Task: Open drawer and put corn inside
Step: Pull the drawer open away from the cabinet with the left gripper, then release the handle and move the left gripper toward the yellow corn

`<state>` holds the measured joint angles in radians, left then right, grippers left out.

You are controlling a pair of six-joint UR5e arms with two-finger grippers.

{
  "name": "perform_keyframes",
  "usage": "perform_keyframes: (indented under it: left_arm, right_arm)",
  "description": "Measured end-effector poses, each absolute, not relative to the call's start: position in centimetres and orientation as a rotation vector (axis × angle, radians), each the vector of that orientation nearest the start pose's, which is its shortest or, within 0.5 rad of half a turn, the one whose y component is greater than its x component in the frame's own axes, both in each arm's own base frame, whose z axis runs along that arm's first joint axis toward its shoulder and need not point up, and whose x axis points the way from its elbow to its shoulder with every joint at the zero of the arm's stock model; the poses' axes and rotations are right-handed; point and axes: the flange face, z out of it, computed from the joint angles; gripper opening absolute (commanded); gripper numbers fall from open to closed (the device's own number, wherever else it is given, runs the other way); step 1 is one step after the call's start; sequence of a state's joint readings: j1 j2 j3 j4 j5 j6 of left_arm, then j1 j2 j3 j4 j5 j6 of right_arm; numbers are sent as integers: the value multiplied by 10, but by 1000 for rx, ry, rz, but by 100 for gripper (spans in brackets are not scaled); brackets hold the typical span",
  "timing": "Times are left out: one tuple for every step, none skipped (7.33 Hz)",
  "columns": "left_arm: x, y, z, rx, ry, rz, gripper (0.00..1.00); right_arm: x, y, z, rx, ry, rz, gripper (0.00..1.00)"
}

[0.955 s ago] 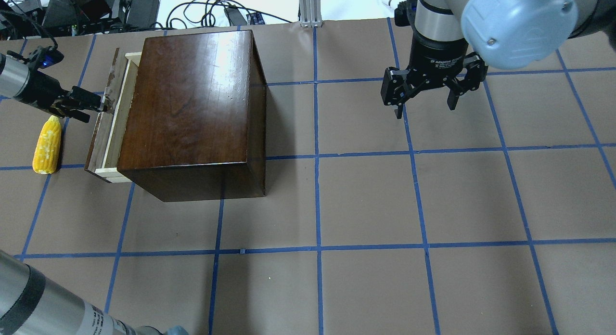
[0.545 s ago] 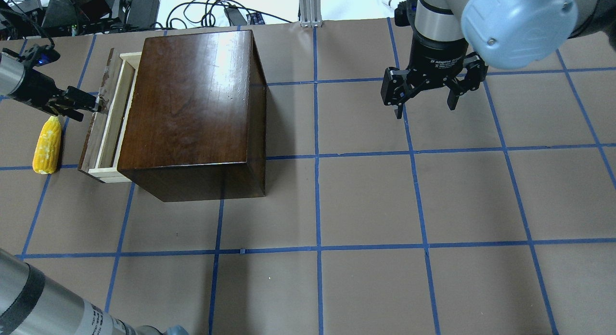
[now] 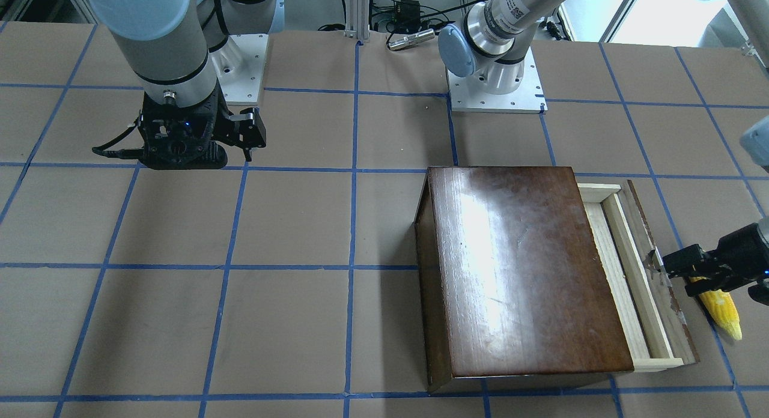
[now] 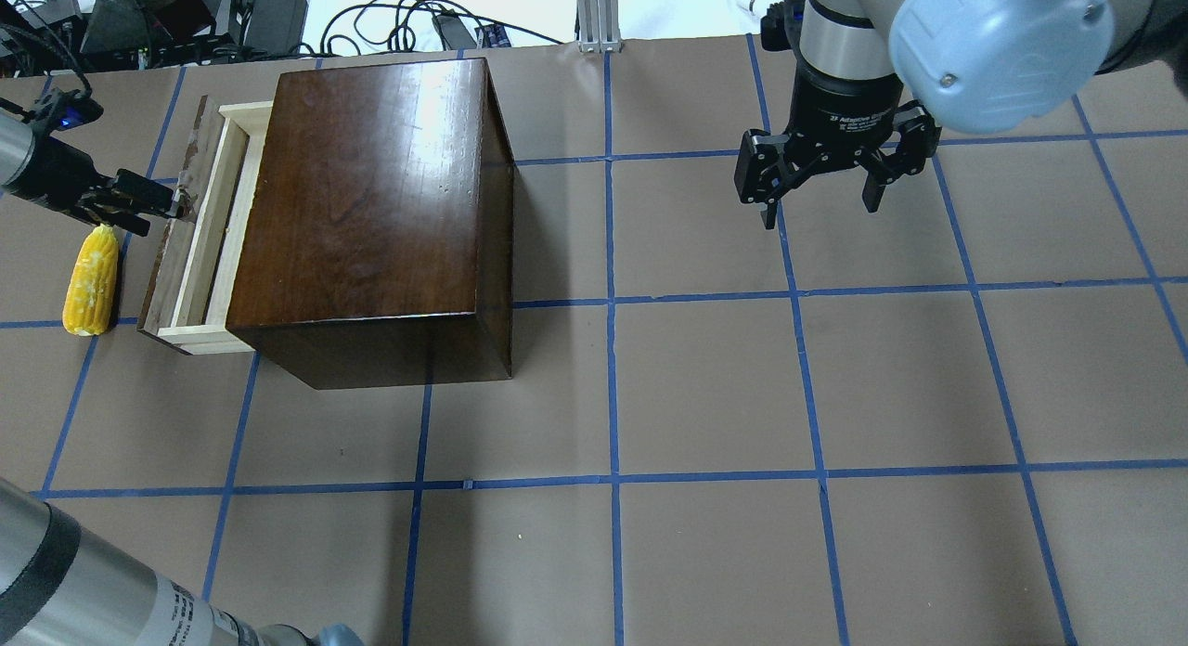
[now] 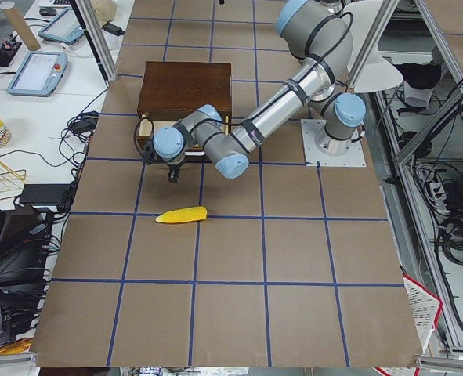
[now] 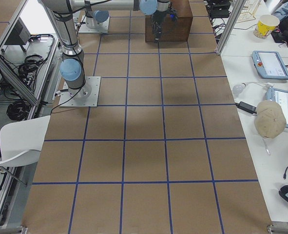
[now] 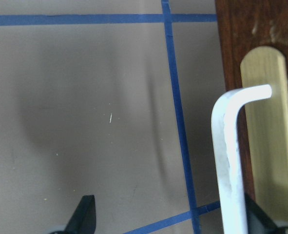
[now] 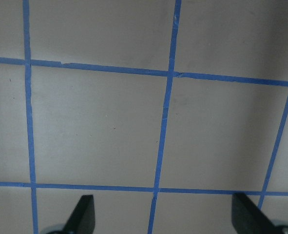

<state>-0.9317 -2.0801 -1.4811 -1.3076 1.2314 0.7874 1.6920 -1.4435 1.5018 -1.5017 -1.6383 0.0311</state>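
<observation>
The drawer (image 4: pixel 215 221) of the dark-brown box (image 4: pixel 371 191) stands partly pulled out, and its pale-wood tray shows empty. My left gripper (image 4: pixel 173 203) is at the drawer's front panel. In the left wrist view its fingers (image 7: pixel 86 214) are spread and the metal pull (image 7: pixel 229 156) lies against the right one. The yellow corn (image 4: pixel 91 279) lies on the table just beyond the drawer front, under the left wrist; it also shows in the front view (image 3: pixel 724 307). My right gripper (image 4: pixel 821 210) is open and empty, hanging above the table far to the right.
The box takes up the table's far left part. Blue tape lines grid the brown table cover (image 4: pixel 705 386). Cables and gear (image 4: pixel 186 15) lie beyond the table's back edge. The right wrist view shows only table cover (image 8: pixel 163 126).
My left gripper has moved left and drawn the drawer further out of the box. The corn and my right arm have not moved.
</observation>
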Motion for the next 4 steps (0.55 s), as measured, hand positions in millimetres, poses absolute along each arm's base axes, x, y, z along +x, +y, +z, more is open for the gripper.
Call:
perform_keyframes:
  left_arm:
    - [255,-621,267,220,3484,-189,100]
    - [256,-621,268,232,3477,-192,100]
    - [260,-620,269,240,3469,-192,100]
    - [264,-619,269,242,3465,-194,100]
  right_arm:
    - [190,-513,450,-152,3209,196,100]
    - [190,-513,450,-151,3209,196,100]
    - [190,-513,450,-152,3209,196,100]
    - [190,-513,450,-151,3209,196,100]
